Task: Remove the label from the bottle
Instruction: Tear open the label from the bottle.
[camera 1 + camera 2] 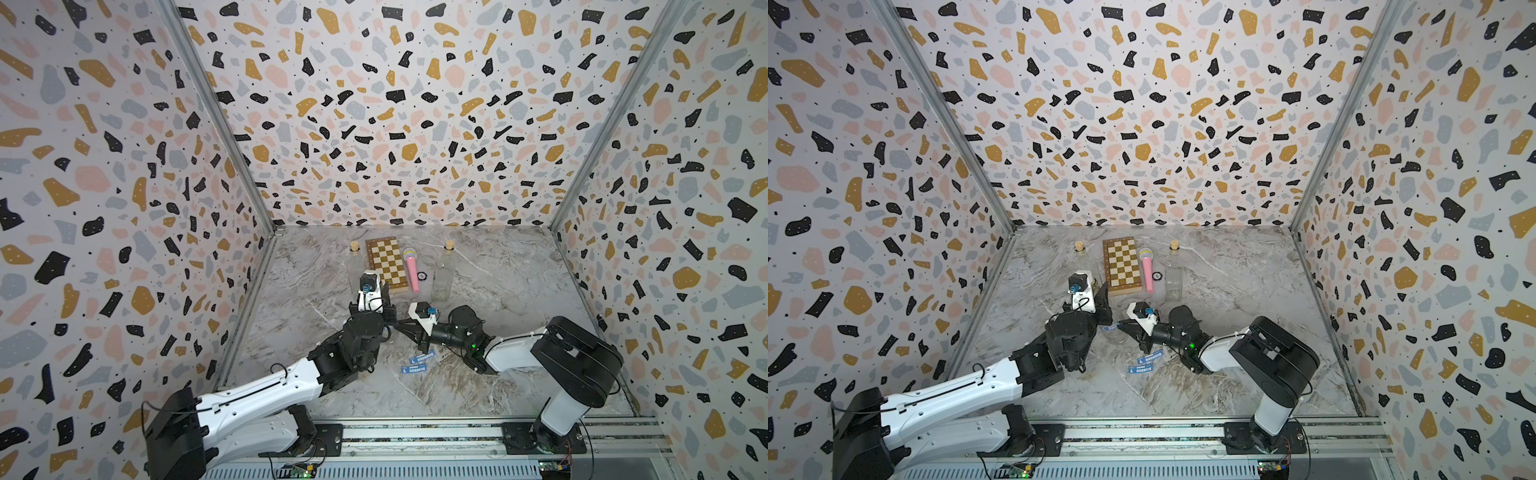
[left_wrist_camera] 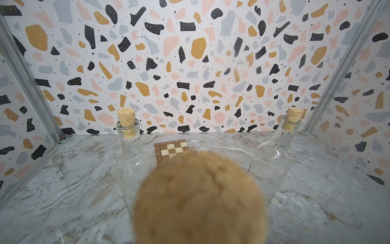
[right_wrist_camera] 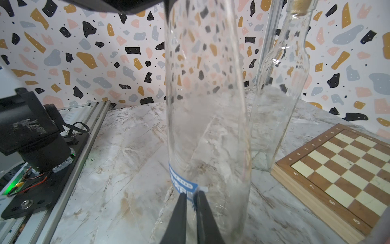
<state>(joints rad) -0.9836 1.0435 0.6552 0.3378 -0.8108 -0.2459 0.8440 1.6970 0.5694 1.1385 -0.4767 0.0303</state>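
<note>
Label (image 3: 182, 183), blue, print unreadable, on bottle (image 3: 206, 84).
Right gripper (image 3: 191, 200) is closing on its edge; left gripper holds the bottle.

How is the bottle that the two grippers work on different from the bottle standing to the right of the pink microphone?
The worked bottle carries a blue label; the standing bottle is bare. The left gripper holds the worked bottle and the right gripper is closing on its label; the standing bottle is untouched. Both are clear glass and corked.
</note>
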